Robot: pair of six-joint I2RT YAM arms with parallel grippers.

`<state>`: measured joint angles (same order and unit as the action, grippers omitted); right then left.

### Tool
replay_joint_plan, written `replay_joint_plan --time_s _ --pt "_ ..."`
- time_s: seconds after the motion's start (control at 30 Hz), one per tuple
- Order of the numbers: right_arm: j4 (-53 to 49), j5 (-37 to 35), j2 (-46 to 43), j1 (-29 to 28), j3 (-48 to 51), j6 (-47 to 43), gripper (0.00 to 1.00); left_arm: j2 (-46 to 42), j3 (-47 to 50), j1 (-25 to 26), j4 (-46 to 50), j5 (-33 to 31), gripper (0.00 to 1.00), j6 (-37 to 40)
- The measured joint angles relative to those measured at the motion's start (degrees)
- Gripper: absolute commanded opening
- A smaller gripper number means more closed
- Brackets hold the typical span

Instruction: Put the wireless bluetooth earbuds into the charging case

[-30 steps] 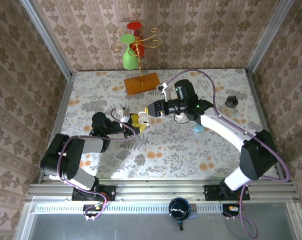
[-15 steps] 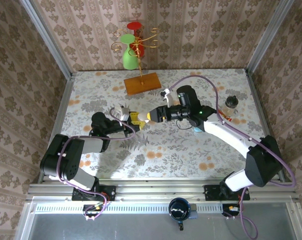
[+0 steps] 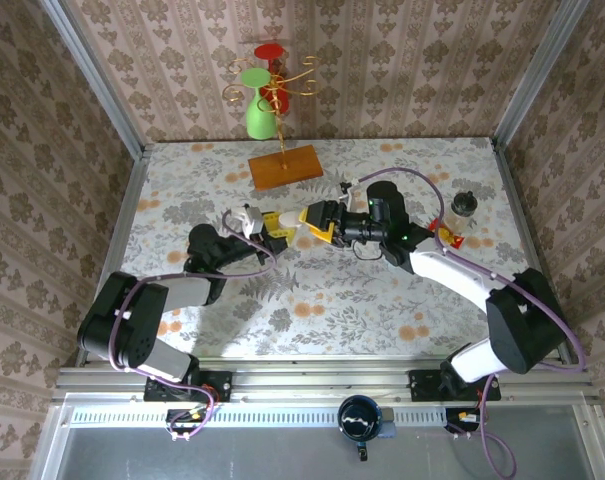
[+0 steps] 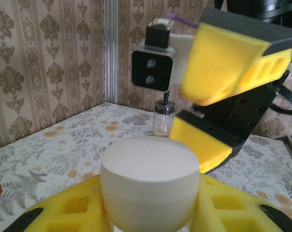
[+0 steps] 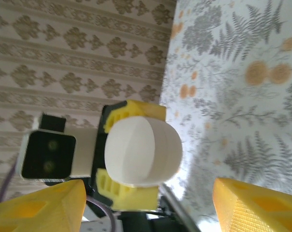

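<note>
Cream-white and shut along its seam, the charging case (image 4: 150,183) sits pinched between the yellow foam pads (image 4: 68,212) of the left pincer (image 3: 269,228). It appears to be held off the counter (image 3: 312,300), a little toward 10 o'clock from the counter's middle. Over the last second the right pincer (image 3: 317,221) has backed off toward 3 o'clock from the case, and its pads have spread wide. A moment ago it was right up against the case; now there is clear air between them. The left grip has not changed. I read this as a release after working on the case. Whether a bud lies inside cannot be told. A small glass bottle (image 3: 464,207) stands toward 2 o'clock.
</note>
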<state>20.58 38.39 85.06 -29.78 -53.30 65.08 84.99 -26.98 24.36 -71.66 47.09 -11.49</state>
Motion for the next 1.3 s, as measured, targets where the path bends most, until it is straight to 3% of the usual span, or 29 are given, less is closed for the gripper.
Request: replay_joint_plan --time_s 0.13,0.47,0.6,0.7,0.8,1.03,1.23,1.3 --pt "5.38 1.62 2.05 0.00 0.02 6.03 0.67 0.00 -0.44 1.66 -0.04 -2.71 0.25 0.76" --pt "11.63 2.89 2.89 0.79 1.84 12.92 0.28 0.00 -0.48 4.50 -1.81 -6.38 0.25 2.34" --pt "13.42 3.02 3.15 0.92 2.32 14.21 0.21 0.02 -0.48 4.50 -1.86 -6.60 0.28 2.36" --pt "13.84 3.02 3.19 0.94 2.43 14.47 0.21 0.02 -0.50 4.50 -1.90 -6.60 0.35 2.51" --pt "13.77 3.21 3.19 1.33 2.43 14.19 0.21 0.02 -0.52 4.50 -1.81 -6.60 0.55 3.06" --pt "9.81 2.38 3.19 4.98 2.62 8.90 0.21 0.00 -0.42 4.52 0.61 -6.67 0.84 5.51" --pt "4.07 0.09 3.19 9.86 5.53 3.58 0.22 -0.85 1.36 5.05 5.73 -8.66 1.00 7.34" --pt "2.40 -0.76 3.34 10.99 6.38 2.23 0.22 -1.73 2.12 5.62 8.24 -10.54 1.00 8.20"
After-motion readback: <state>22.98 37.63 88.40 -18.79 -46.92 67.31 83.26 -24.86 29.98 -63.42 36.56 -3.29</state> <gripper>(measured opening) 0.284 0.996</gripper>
